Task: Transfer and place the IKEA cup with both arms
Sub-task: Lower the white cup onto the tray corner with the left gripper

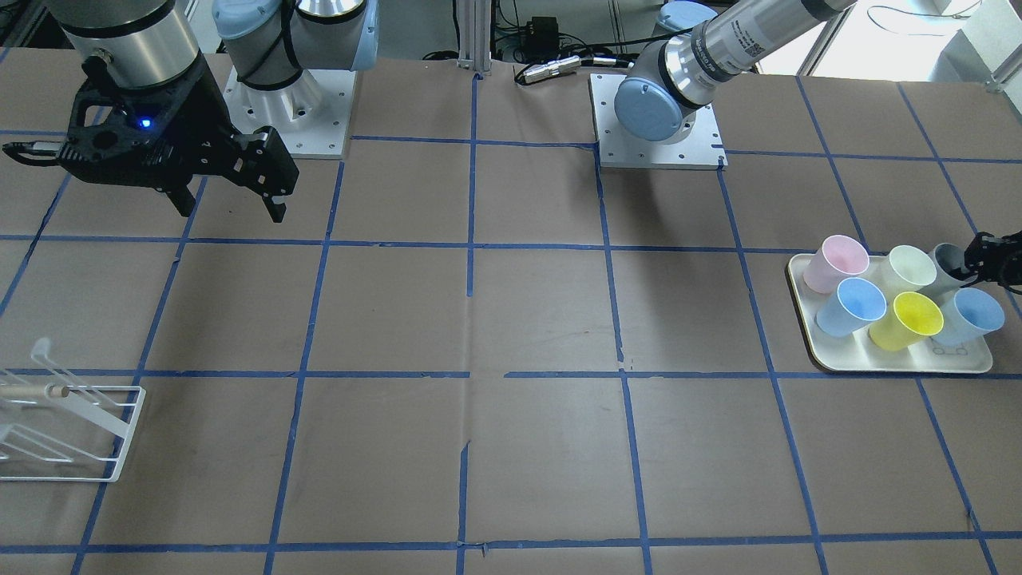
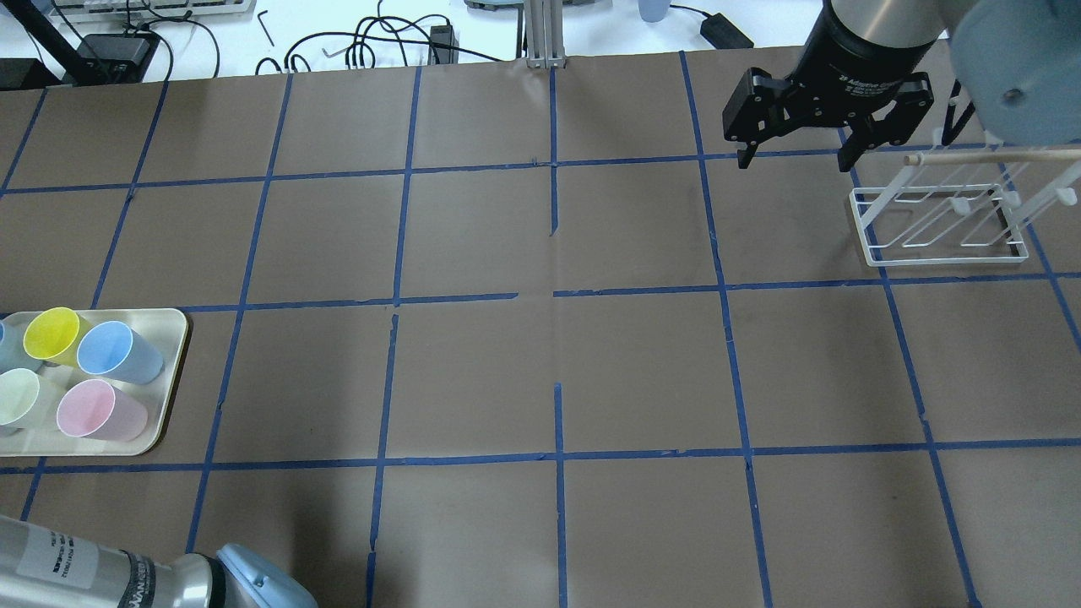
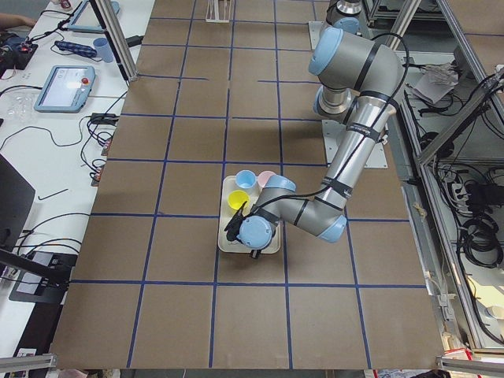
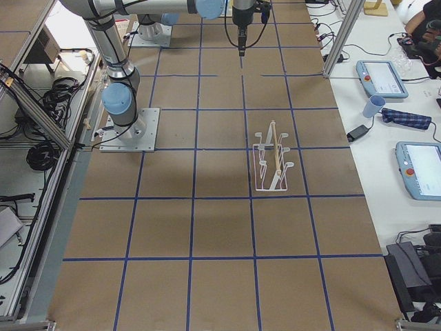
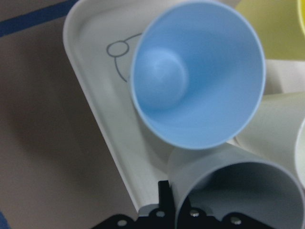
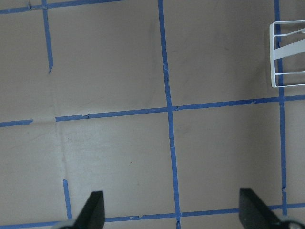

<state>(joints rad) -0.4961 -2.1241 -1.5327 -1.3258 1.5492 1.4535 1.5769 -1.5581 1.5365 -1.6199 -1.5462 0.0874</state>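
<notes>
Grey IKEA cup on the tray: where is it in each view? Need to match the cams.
Front-facing: IKEA cup at far right, in the top-right corner of the tray.
Overhead: not in it; the tray is cut off by the left edge.
Exterior left: hidden behind the left arm.
Exterior right: not in it.
Left wrist: bottom right, below the light-blue cup.
Right wrist: not in it.
Shared landmark: the white tray.

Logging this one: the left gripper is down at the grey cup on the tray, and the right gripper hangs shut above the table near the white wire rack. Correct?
One slip: the right gripper is open, not shut; the right wrist view shows its fingers wide apart, nothing between. The rest holds: left gripper at the grey cup on the tray, right one near the wire rack.
</notes>
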